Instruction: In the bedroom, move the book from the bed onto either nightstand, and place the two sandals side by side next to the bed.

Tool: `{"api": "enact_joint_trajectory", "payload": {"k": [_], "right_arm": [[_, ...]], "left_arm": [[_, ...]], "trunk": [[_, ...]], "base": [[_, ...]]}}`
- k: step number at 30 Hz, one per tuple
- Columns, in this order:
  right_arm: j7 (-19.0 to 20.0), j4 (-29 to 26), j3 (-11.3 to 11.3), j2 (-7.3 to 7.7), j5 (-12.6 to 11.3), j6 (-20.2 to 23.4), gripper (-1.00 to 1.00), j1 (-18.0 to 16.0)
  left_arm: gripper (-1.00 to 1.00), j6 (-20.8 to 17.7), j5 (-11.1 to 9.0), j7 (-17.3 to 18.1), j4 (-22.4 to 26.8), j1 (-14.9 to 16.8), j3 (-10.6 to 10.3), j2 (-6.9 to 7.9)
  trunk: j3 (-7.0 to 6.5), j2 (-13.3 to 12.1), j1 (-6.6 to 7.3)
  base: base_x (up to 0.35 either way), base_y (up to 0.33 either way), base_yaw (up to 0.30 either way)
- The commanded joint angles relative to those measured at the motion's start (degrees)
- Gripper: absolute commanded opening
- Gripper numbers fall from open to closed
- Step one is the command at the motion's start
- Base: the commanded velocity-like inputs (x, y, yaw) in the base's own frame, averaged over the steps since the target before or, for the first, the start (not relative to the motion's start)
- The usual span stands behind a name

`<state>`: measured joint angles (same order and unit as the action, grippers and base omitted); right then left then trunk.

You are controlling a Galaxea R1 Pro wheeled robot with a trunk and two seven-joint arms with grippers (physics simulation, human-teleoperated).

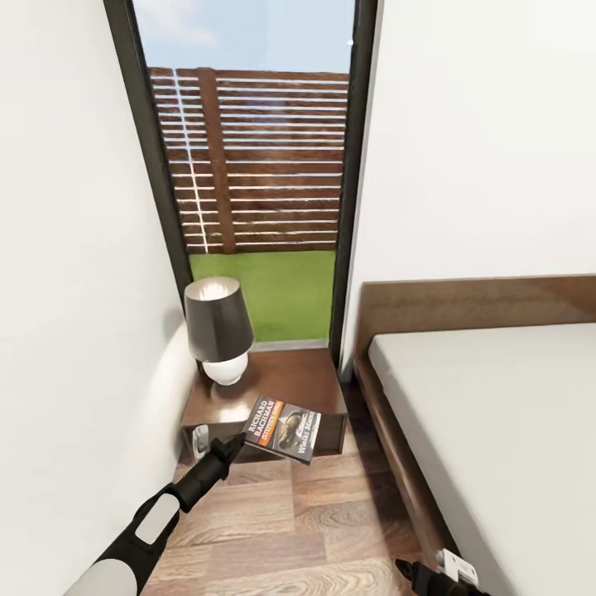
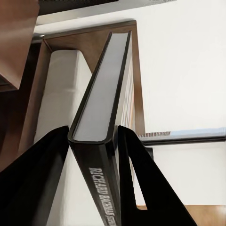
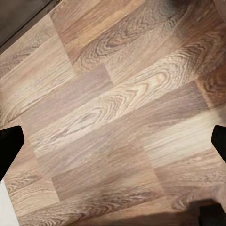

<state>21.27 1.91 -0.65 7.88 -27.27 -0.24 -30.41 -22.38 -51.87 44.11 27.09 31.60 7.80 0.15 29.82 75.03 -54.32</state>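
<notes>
The right pincer (image 3: pixel 113 141) hangs low over the plank floor (image 3: pixel 113 103), its fingers spread wide and holding nothing. The left pincer (image 1: pixel 236 447) is clamped on the spine of the book (image 1: pixel 283 429), which juts out tilted just above the front edge of the nightstand (image 1: pixel 306 381). Beyond it stands a dark-shaded lamp (image 1: pixel 218 329); off to the pincer's right lies the bed (image 1: pixel 497 414).
</notes>
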Motion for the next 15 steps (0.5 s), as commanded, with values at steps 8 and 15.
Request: {"api": "enact_joint_trajectory", "payload": {"k": [8,15], "right_arm": [[0.35,0.20,-0.05,-0.03,-0.33,-0.03,1.00,-0.09],[0.35,0.20,-0.05,-0.05,-0.33,-0.03,1.00,-0.09]], "left_arm": [[-1.00,-0.56,-0.52,0.16,-0.01,0.04,0.11,0.02],[-1.00,-0.57,-0.52,0.26,-0.01,0.04,0.11,0.11]], "trunk": [[0.05,0.03,-0.02],[0.05,0.03,-0.02]], "base": [[0.200,0.006,0.000],[0.177,0.060,0.000]]}}
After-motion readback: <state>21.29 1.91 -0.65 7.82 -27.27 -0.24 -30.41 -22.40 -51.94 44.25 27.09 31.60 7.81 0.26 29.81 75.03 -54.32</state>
